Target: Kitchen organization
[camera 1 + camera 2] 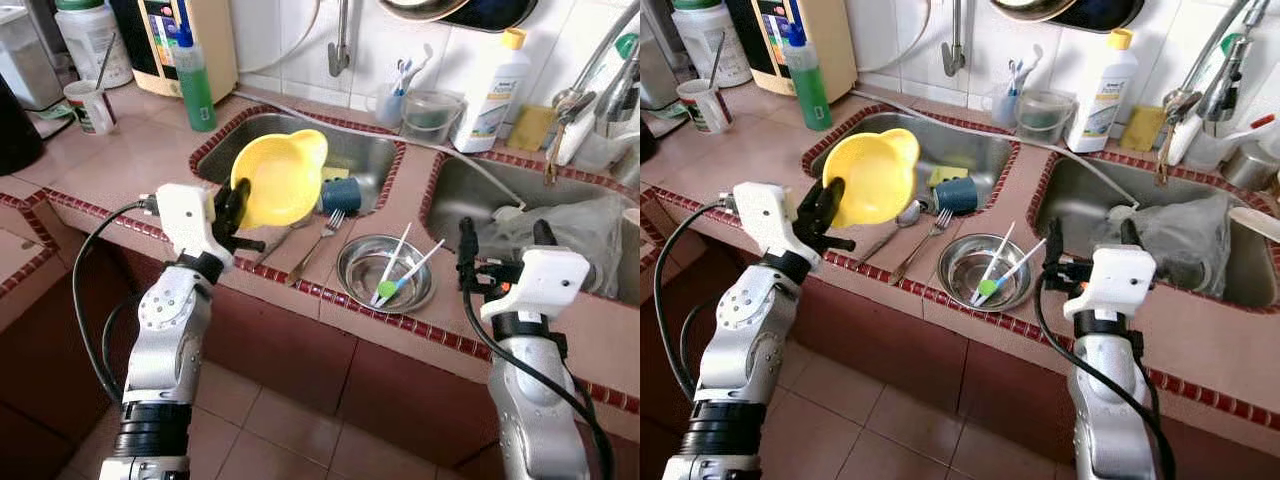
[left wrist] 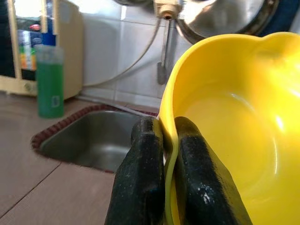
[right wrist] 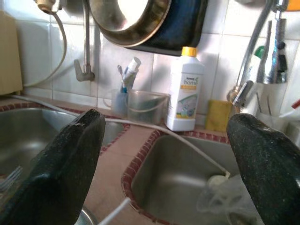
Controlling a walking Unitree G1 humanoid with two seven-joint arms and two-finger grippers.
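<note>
Left gripper (image 1: 236, 208) has its fingers clamped on the rim of the yellow bowl (image 1: 280, 176), held tilted above the counter edge beside the left sink (image 1: 365, 150). The bowl looks like thin plastic: light, stiff, likely slick if wet. A rim pinch is adequate, though the bowl may pivot. Right gripper (image 1: 502, 238) hovers with fingers spread, empty, near the steel dish (image 1: 360, 268).
</note>
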